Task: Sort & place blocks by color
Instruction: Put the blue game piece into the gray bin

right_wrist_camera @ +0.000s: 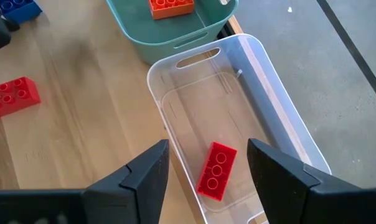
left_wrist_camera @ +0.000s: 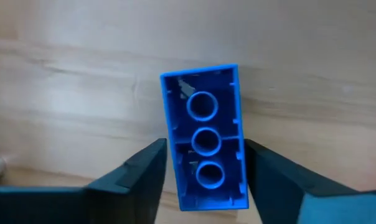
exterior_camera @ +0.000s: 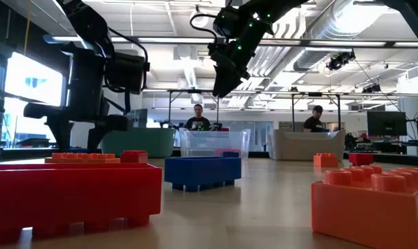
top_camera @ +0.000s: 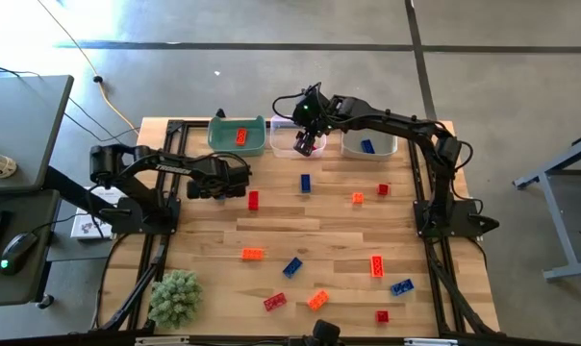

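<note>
Claws first, from the high view: our right claw [top_camera: 307,144] hovers over the clear plastic middle bin [top_camera: 292,146] at the far edge of the wooden surface [top_camera: 319,245], while our left claw [top_camera: 235,183] hangs low near the left side. Beside the clear bin sit a teal bin [top_camera: 223,140] holding an orange studded brick [top_camera: 241,135] and a pale bin [top_camera: 387,146] holding a blue one [top_camera: 367,146]. Other red, orange and blue bricks lie scattered across the surface.

In the low view, the right claw [exterior_camera: 226,72] hangs above the clear bin [exterior_camera: 216,142].

In the left wrist view, our left claw [left_wrist_camera: 203,171] is open around a small blue plastic brick [left_wrist_camera: 205,137] lying studs-down. We judge it light, rigid and slick, best pinched across its long flat sides.

In the right wrist view, our right claw [right_wrist_camera: 208,171] is spread and empty above a red brick [right_wrist_camera: 216,170] in the clear bin [right_wrist_camera: 272,106].
</note>
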Robot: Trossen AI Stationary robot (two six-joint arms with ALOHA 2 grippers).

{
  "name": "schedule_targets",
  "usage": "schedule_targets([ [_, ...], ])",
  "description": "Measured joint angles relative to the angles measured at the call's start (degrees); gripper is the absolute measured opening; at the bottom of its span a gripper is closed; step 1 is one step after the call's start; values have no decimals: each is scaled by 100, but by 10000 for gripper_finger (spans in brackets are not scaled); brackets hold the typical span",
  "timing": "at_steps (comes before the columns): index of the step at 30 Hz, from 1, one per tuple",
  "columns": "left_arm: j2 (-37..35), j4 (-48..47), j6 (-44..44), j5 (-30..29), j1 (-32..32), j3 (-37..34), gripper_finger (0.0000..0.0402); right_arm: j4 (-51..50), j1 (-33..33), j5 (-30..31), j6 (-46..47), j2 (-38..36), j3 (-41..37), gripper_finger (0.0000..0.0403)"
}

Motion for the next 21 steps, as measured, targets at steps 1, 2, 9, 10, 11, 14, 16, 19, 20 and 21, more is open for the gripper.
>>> schedule_targets([
  [1,0,16,145,-7,4,0,176,0,0,0,7,0,0,204],
  [2,4,19,297,-26,4,0,163,0,0,0,12,0,0,204],
  [9,-21,15,1341,-28,7,-4,110,0,0,0,31,0,0,204],
  [10,-46,41,1547,0,9,-5,110,0,0,0,31,0,0,204],
  [11,-58,70,1742,30,8,-6,110,-2,0,-1,33,0,0,204],
  [14,-183,127,2234,216,-2,-21,114,-82,0,-180,34,0,0,204],
  [16,-310,198,2639,556,-18,-26,116,-162,0,-490,36,0,0,204],
  [19,-537,305,3210,827,-12,-26,115,-242,10,-981,213,2,0,204],
  [20,-603,363,3373,857,-12,-26,114,-253,11,-1125,352,2,0,204],
  [21,-653,434,3535,877,-27,-26,113,-258,11,-1274,476,2,0,204],
])
